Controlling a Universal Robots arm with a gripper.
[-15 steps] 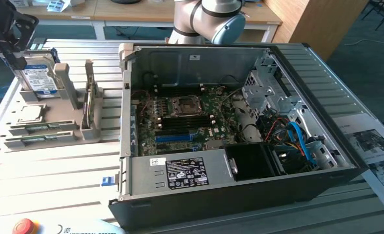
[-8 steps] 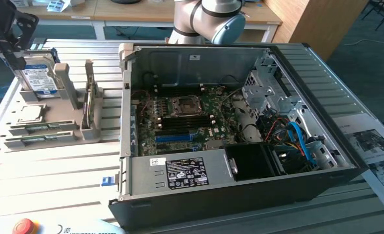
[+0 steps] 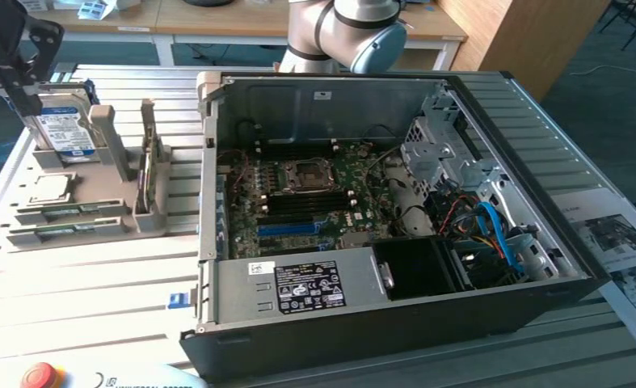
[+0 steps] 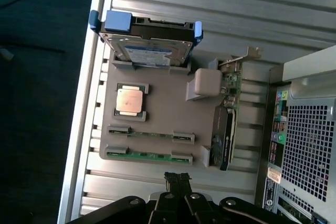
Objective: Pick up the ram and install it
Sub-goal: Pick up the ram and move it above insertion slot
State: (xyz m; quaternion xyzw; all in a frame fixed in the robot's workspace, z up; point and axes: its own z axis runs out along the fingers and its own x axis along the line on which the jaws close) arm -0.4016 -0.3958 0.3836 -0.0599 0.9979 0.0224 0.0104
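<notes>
Two green ram sticks (image 4: pixel 151 135) (image 4: pixel 148 156) lie side by side in the grooves of a grey parts holder (image 4: pixel 163 103); in the exterior view they sit at the holder's near end (image 3: pixel 68 212). My gripper (image 4: pixel 177 181) hangs above the holder, off its ram end, fingers pressed together and holding nothing. In the exterior view the gripper (image 3: pixel 18 90) is a dark shape high at the far left, above the hard drive. The open PC case (image 3: pixel 576 267) shows the motherboard with black memory slots (image 3: pixel 296 206) beside the CPU socket (image 3: pixel 301 174).
The holder also carries an upright hard drive (image 4: pixel 149 51), a CPU chip (image 4: pixel 129 99) and an expansion card (image 4: pixel 227 124) on edge. The case's rear panel (image 4: pixel 307 150) stands close beside the holder. An emergency stop button (image 3: pixel 40 375) sits at the table's near edge.
</notes>
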